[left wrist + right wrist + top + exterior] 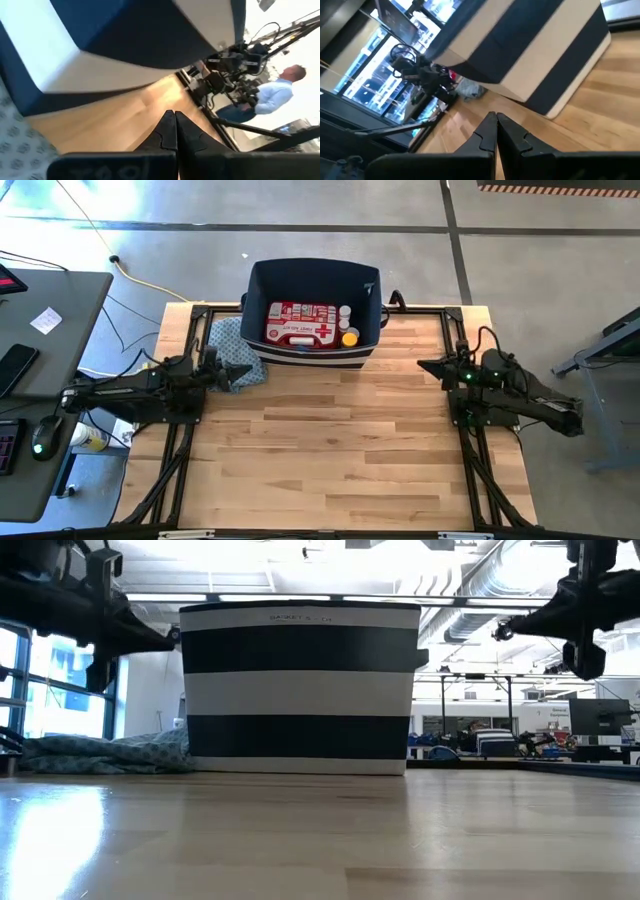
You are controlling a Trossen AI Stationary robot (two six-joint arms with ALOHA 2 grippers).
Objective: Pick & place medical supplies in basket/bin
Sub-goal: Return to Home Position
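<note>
We find the wooden table (330,450) bare across its near and middle area, so the open work surface holds no supply left to collect.

The navy-and-white striped bin (262,285) stands at the far edge, midway between the arms, where either arm can reach it. The left arm lies along the left side and the right arm along the right side. Both are raised off the wood and well apart from the bin's opening, a posture we judge suits parking rather than picking.

The blue-green patterned cloth (232,345) lies crumpled just beside the bin's left wall (it is not a supply, so it stays outside).

Inside the bin, the red first-aid kit (300,323) lies flat on the floor. A small white bottle (345,312) and the yellow-capped bottle (350,338) sit just beside its right edge.

The left gripper (243,370) hovers over the cloth's near edge. Its fingers (165,131) are pressed together and hold nothing. The right gripper (424,365) points inward, and its fingers (485,132) are likewise closed and empty.

We judge the placing complete.
</note>
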